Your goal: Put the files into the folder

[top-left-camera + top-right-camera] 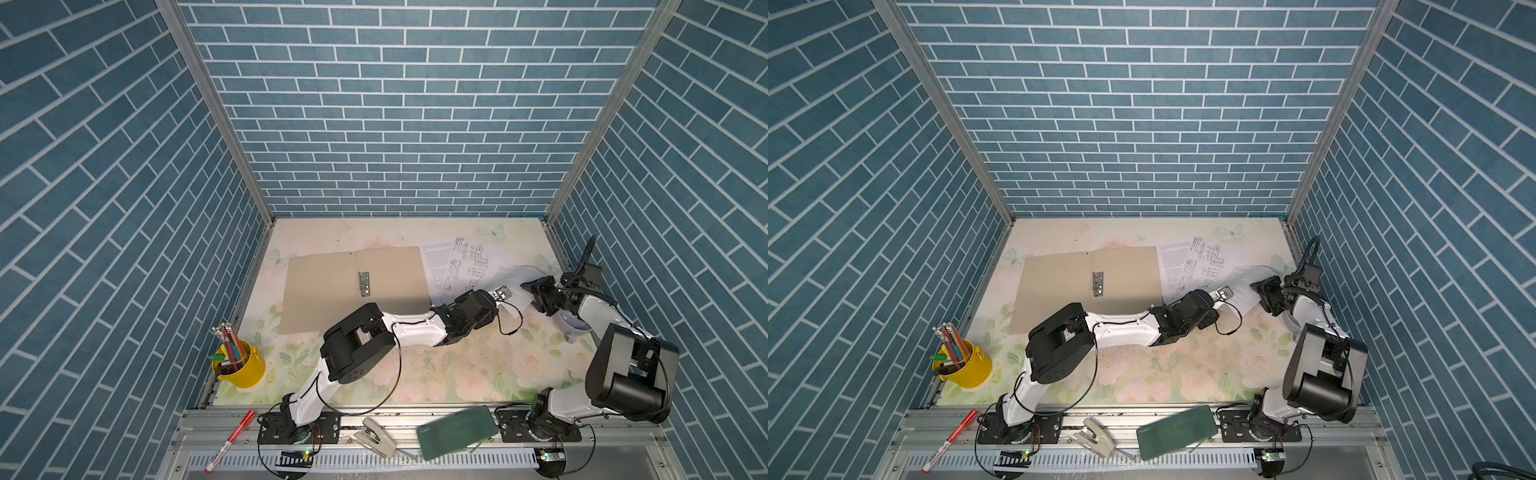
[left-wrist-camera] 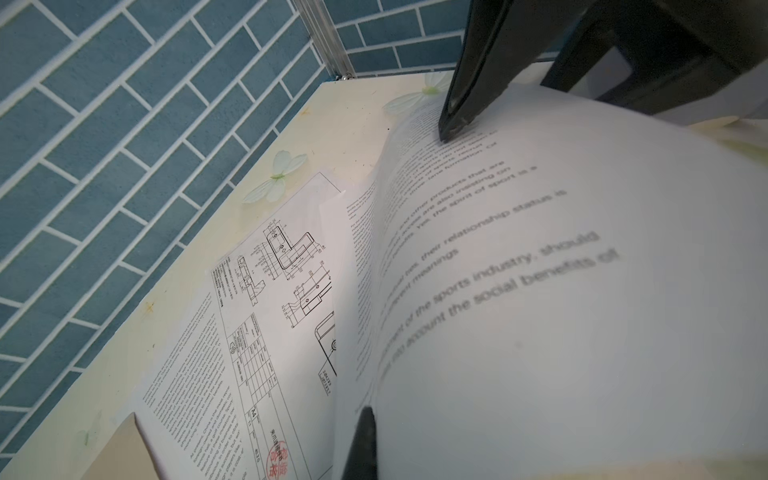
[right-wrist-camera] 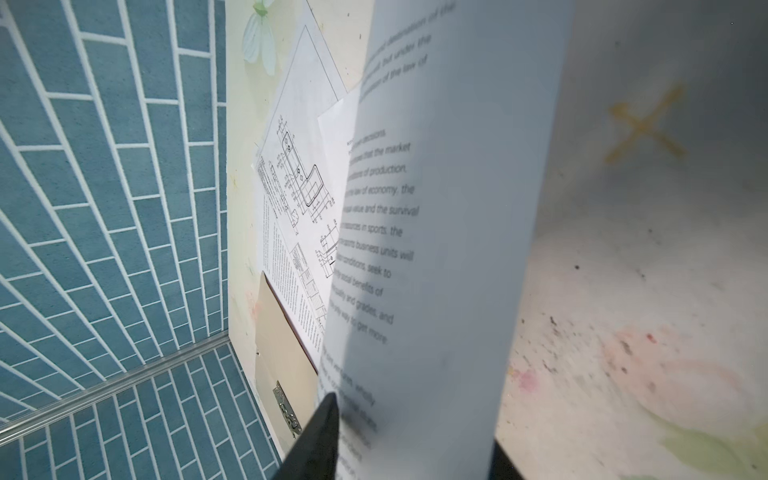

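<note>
The tan folder [image 1: 332, 286] lies open and flat on the desk [image 1: 457, 365], silver clip [image 1: 364, 284] at its spine, and the files [image 1: 461, 266] sit just to its right, where a text sheet [image 1: 434, 266] and a diagram sheet [image 1: 473, 259] lie flat and overlapping. The third sheet [image 2: 540, 291] is raised off the desk and bowed: the left pincer [image 1: 503, 294] is clenched on one edge, while the right pincer [image 1: 527, 286] is released, its fingers [image 3: 324, 432] apart on either side of the paper, not pinching it
</note>
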Controlling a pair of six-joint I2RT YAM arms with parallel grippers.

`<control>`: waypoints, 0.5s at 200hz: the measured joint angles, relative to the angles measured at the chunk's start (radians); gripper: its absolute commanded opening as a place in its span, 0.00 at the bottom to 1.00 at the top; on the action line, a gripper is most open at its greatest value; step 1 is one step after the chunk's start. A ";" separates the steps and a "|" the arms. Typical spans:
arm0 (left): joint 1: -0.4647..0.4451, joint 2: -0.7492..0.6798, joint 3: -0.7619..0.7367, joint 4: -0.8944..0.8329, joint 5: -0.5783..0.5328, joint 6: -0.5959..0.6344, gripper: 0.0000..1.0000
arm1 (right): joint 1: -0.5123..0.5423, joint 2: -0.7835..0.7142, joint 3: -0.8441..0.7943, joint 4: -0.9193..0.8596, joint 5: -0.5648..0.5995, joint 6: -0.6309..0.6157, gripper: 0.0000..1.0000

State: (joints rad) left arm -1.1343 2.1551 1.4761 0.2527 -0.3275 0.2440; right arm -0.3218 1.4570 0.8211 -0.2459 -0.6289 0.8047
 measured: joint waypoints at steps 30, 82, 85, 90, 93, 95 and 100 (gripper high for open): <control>-0.003 0.000 -0.021 0.009 0.007 0.000 0.05 | 0.000 0.011 0.000 0.005 -0.002 0.003 0.25; -0.003 0.000 -0.028 0.015 0.013 0.002 0.09 | 0.000 0.012 0.000 -0.008 -0.003 0.001 0.10; -0.003 0.000 -0.028 0.015 0.013 0.002 0.09 | 0.000 0.012 0.000 -0.008 -0.003 0.003 0.10; -0.003 0.000 -0.028 0.015 0.014 0.002 0.10 | 0.000 0.012 0.001 -0.010 -0.003 0.002 0.08; -0.003 0.000 -0.028 0.015 0.014 0.002 0.10 | 0.000 0.012 0.001 -0.011 -0.003 0.002 0.07; -0.003 0.000 -0.028 0.015 0.014 0.003 0.10 | 0.000 0.012 0.001 -0.011 -0.003 0.001 0.07; -0.004 0.000 -0.029 0.016 0.014 0.003 0.11 | 0.000 0.012 0.001 -0.013 -0.003 0.002 0.05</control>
State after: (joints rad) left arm -1.1381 2.1548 1.4467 0.2684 -0.3134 0.2474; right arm -0.3218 1.4693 0.8219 -0.2588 -0.6319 0.8062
